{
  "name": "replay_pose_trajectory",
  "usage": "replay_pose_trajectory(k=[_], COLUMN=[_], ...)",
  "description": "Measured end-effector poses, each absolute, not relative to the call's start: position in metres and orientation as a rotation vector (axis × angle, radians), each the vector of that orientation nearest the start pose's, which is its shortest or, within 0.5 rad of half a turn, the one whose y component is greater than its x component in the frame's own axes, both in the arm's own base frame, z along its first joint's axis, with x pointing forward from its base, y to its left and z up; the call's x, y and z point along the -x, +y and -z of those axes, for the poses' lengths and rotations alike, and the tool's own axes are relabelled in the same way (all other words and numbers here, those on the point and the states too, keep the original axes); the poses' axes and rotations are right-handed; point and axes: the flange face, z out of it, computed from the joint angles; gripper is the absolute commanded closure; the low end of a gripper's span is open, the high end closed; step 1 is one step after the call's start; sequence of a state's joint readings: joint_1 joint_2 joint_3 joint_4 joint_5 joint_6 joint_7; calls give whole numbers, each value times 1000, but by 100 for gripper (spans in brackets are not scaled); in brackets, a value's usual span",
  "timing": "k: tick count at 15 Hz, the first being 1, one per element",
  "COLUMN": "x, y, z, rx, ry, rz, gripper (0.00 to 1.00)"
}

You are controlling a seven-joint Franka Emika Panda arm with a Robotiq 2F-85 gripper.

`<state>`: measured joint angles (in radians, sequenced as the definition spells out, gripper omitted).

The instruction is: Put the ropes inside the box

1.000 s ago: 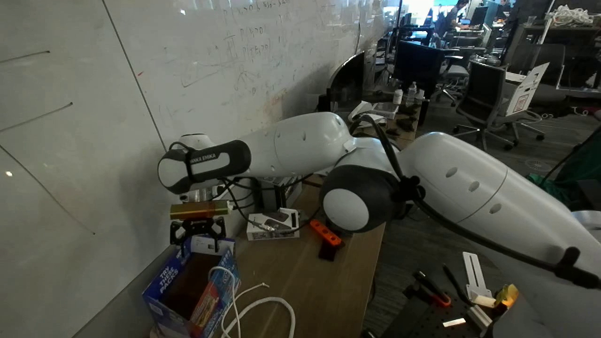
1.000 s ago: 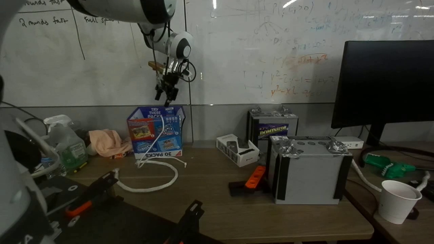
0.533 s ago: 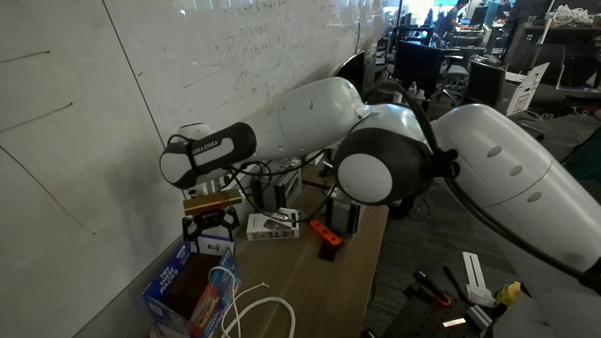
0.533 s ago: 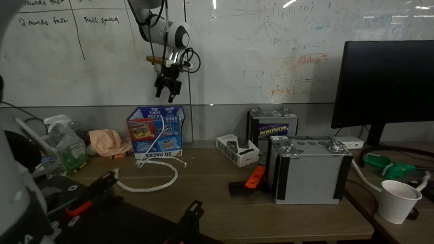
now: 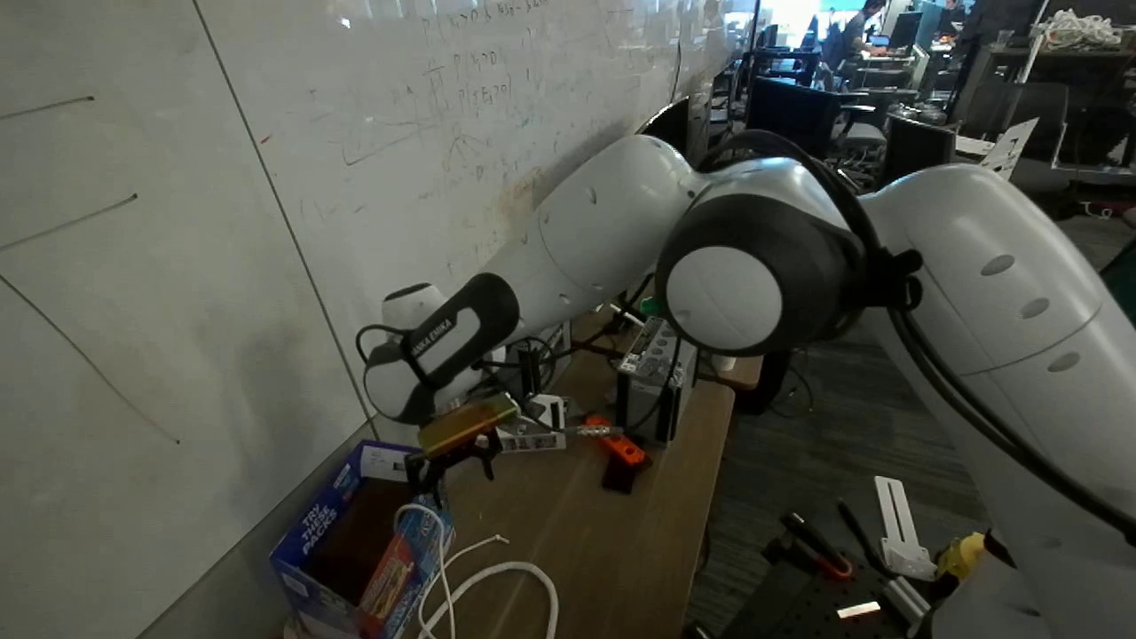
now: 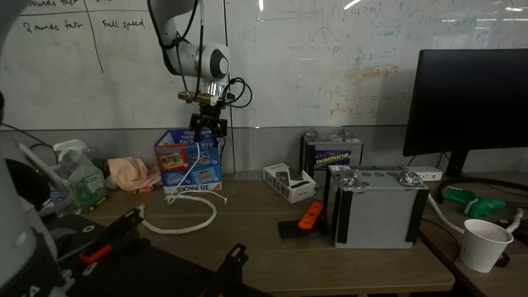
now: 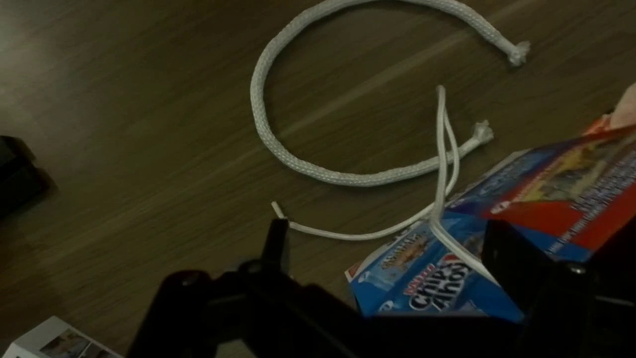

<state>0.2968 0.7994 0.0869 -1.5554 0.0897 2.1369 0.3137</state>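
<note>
One big wooden table (image 6: 264,231) holds the things, and a white robot arm (image 5: 612,231) reaches over it. On the table stands a blue box (image 6: 206,163) with its top open. The gripper (image 7: 390,238) hangs near the box's top edge, by one corner. Its two fingers are spread wide, and I see nothing held between them. The thick rope (image 7: 257,94) lies on the table in a big curve, outside the box. The thin rope (image 7: 440,149) crosses over one end of it, then goes up the front of the box and seems to bend over the edge. I think the job is at the picking-up step, and the thin rope looks like the one to get first. Next, the gripper should go down around that rope, squeeze it, lift it up and let it drop inside the box.
</note>
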Motion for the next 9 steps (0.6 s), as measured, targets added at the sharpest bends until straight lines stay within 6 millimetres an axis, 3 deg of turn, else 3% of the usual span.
replay_pose_trajectory(k=[5,9], x=[-570,-508], y=[231,221], z=[-106,-79], rx=[3094,3096], ry=[-164,-341], rz=[-374,-397], gripper=[0,0])
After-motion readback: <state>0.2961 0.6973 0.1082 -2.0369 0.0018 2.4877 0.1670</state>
